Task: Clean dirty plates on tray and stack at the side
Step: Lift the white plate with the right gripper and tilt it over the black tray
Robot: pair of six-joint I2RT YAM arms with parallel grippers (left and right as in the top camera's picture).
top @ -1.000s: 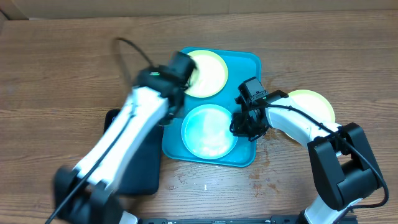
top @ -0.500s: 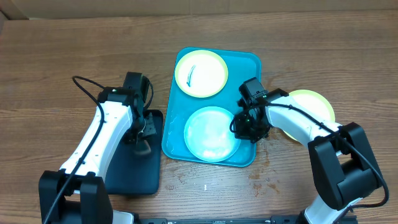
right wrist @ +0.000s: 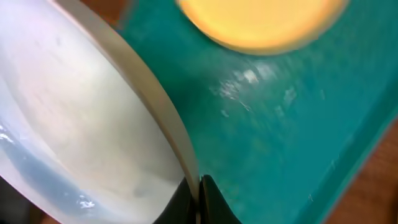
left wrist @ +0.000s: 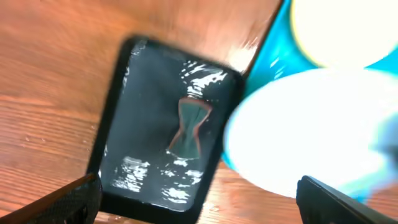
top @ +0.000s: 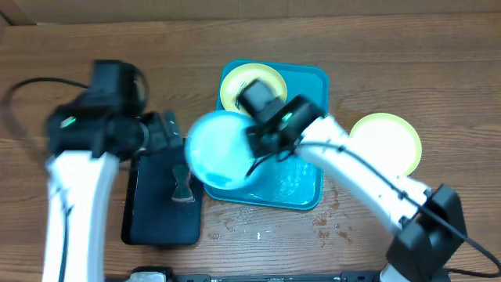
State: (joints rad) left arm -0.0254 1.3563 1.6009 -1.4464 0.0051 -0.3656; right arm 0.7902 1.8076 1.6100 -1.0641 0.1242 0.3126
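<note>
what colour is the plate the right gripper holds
Light blue; the plate shows best in the overhead view.

The light blue plate, flat in the tray before, now hangs tilted over its left edge in the right gripper. The left gripper has opened its jaws above the black tray.

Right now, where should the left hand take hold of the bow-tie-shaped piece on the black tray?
At its narrow waist, coming straight down from above: the bow-tie-shaped piece lies flat on the black tray, and its pinched middle would likely fit the open left hand.
</note>
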